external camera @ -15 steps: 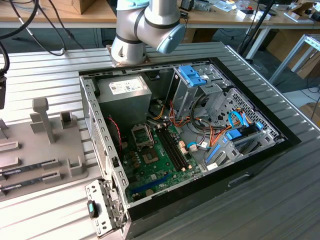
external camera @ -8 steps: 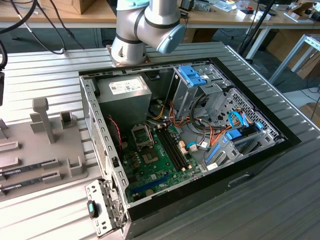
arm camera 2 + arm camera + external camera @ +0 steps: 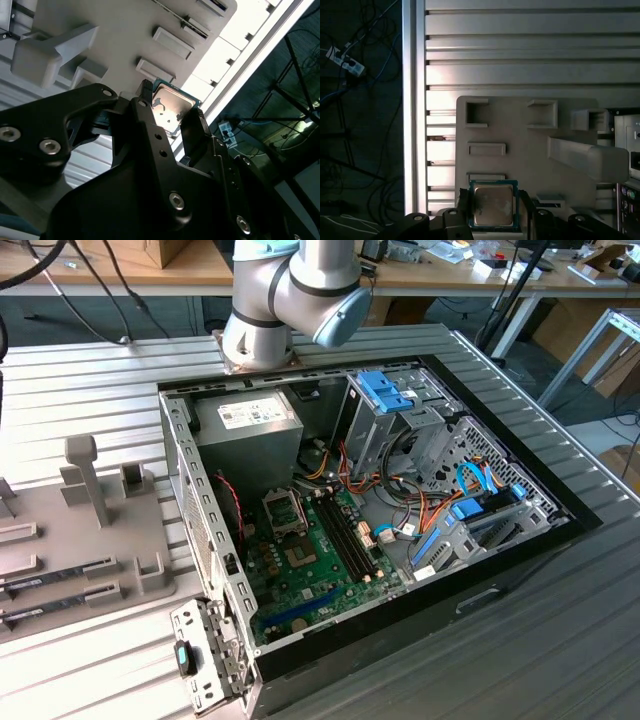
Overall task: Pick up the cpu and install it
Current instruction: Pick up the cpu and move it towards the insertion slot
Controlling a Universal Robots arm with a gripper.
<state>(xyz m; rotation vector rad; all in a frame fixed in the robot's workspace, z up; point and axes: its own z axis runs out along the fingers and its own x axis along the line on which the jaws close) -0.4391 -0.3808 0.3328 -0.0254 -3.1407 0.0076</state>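
The tool (image 3: 492, 212) is closed on the cpu (image 3: 492, 202). In both wrist views a black finger (image 3: 463, 210) stands against each of two opposite edges of the chip, whose dull silver top and thin green rim show between them. In the second wrist view the cpu (image 3: 172, 106) catches bright light and sits in the tool (image 3: 170, 111), one fingertip (image 3: 145, 95) at its corner and the other against the far edge. The chip is over the grey tray (image 3: 530, 165), near the tray's edge and just beside a shallow rectangular pocket (image 3: 486, 148). Whether it rests on the tray or is lifted off it cannot be told. A tall grey post (image 3: 590, 157) rises from the tray, well apart from the cpu. The tray lies on the ribbed metal table (image 3: 520, 45). In the exterior view the arm (image 3: 295, 290) reaches out past the picture's upper edge, and the tray (image 3: 60, 535) with its post (image 3: 85, 475) lies at the exterior view's left with two memory sticks (image 3: 60, 575) in its slots. To the exterior view's right of the tray the open case (image 3: 190, 500) lies on the table (image 3: 100, 380). Inside are a grey power supply (image 3: 250, 420) and the green board (image 3: 320, 565). The socket (image 3: 282, 510) on the board is near the power supply.
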